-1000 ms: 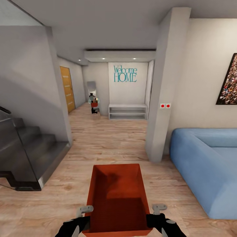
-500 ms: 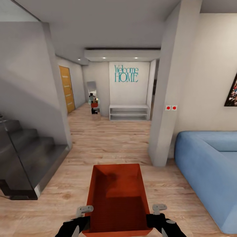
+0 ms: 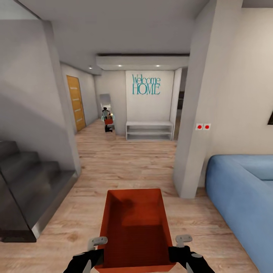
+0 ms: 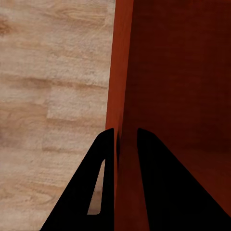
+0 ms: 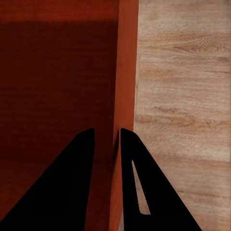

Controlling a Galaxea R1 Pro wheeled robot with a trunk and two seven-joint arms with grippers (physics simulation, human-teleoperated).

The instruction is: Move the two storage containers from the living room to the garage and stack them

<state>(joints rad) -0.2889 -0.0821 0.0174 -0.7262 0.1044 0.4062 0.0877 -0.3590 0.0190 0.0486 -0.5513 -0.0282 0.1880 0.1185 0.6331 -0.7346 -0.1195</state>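
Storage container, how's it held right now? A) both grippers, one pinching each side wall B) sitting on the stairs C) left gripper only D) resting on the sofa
A: the left gripper and right gripper each straddle a side wall of the storage container.

- Light wood plank floor [image 3: 125, 167] runs into a hallway.
- Dark grey stairs [image 3: 26, 189] rise at the left.
- A blue sofa [image 3: 242, 193] sits right, beside a pale pillar [image 3: 197, 113].
- Teal "Welcome HOME" lettering [image 3: 146, 84] hangs above a white low shelf [image 3: 149, 131].
- An orange door [image 3: 76, 102] stands left.
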